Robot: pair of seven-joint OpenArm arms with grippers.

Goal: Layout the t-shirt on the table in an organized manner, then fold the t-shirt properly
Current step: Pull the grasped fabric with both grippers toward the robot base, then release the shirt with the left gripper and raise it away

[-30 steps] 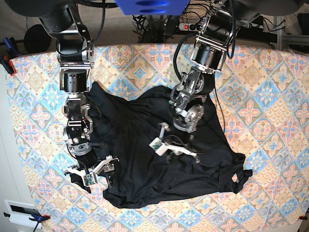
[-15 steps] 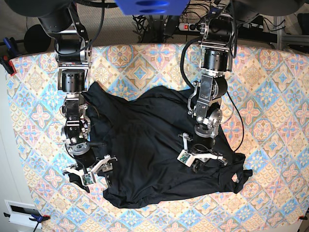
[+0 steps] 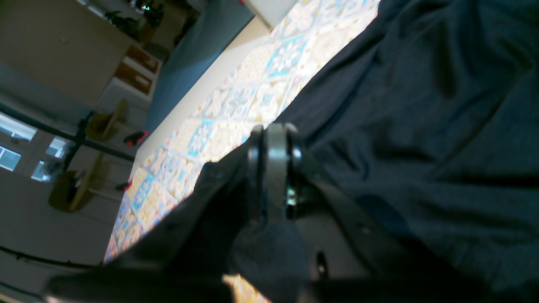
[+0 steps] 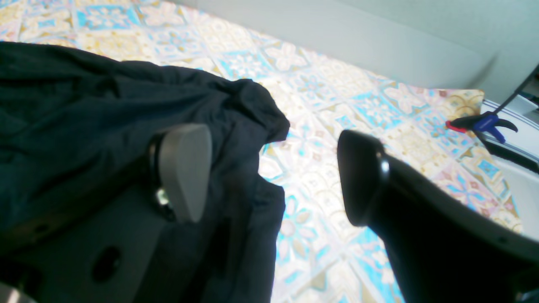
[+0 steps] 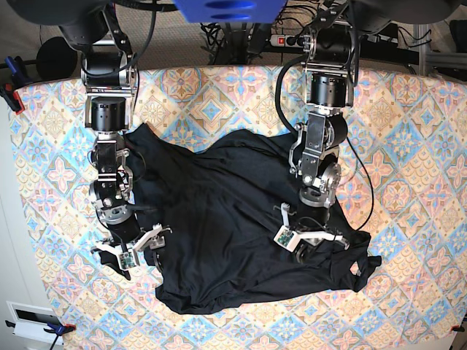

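Found the t-shirt [image 5: 219,219] lying rumpled across the middle of the counter [image 5: 408,146], black cloth bunched in soft folds, one sleeve end reaching toward the counter's near right corner in the base view. Saw the left claw [image 5: 310,240] over the shirt's right half in that view, well above the dark fabric. Noted in the left wrist view the same claw [image 3: 273,134] with its tips brought together, shirt cloth spread to its right and patterned counter beyond to its left; could not tell whether any fabric was pinched between the tips. Saw the right claw [image 5: 135,251] at the shirt's left edge in the base view. Found it spread wide in the right wrist view [image 4: 269,168], pale pad [image 4: 185,168] over the bunched shirt edge, dark finger [image 4: 362,176] over bare patterned cloth. Spotted a blue clamp [image 4: 484,123] at the counter's near left corner in the base view
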